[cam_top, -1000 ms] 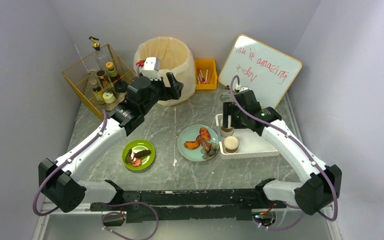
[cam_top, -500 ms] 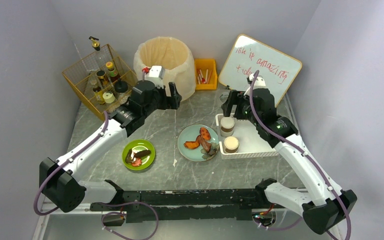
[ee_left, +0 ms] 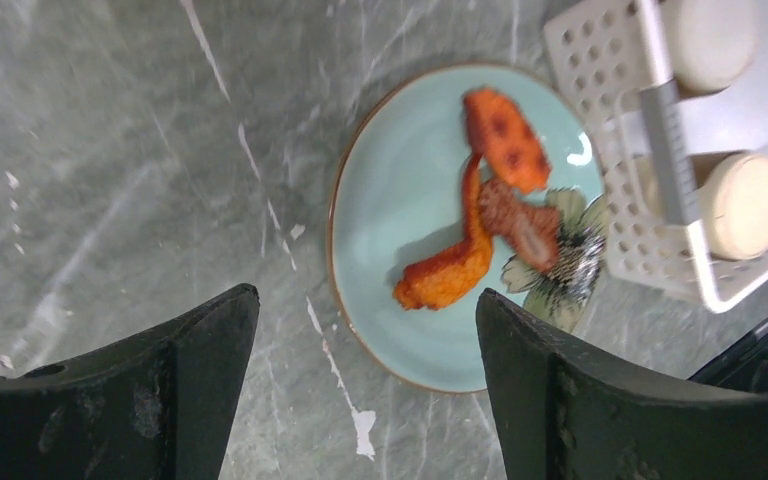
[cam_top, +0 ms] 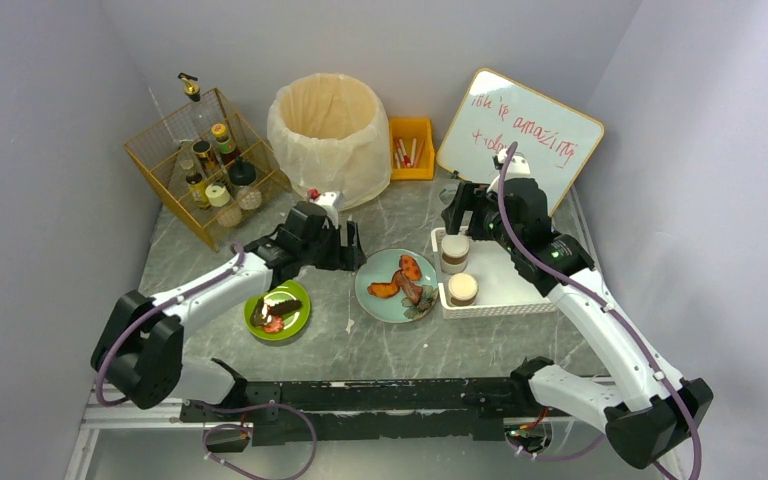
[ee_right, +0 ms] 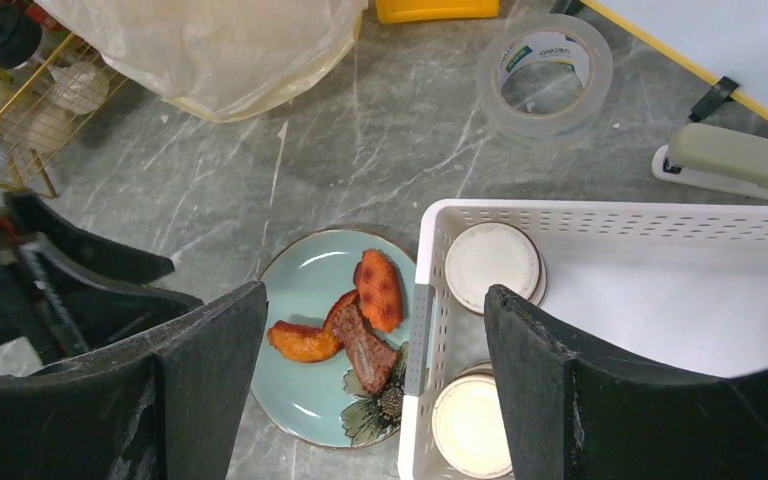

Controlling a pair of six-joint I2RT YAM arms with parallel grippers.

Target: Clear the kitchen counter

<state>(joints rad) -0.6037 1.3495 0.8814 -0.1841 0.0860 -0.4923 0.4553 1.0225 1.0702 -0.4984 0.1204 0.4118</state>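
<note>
Brings left gripper [ee_left: 365, 300] down from lined bin [cam_top: 328, 130] to teal plate [ee_left: 390, 200] of food scraps [ee_left: 480, 215], mid kitchen counter [cam_top: 340, 340]; spread wide, empty. Keeps right gripper [ee_right: 375, 292] spread, empty, above white basket [ee_right: 660, 225]. Suggests plate next.

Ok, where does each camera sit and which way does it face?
Top external: above and behind the arm bases, looking down over the kitchen counter; both arms show, with left gripper and right gripper.
Left wrist: on the left arm, straight down at the blue plate; its open fingers at the bottom.
Right wrist: down at the white basket; own fingers at the bottom.
Shared: all three see plate and basket.
</note>
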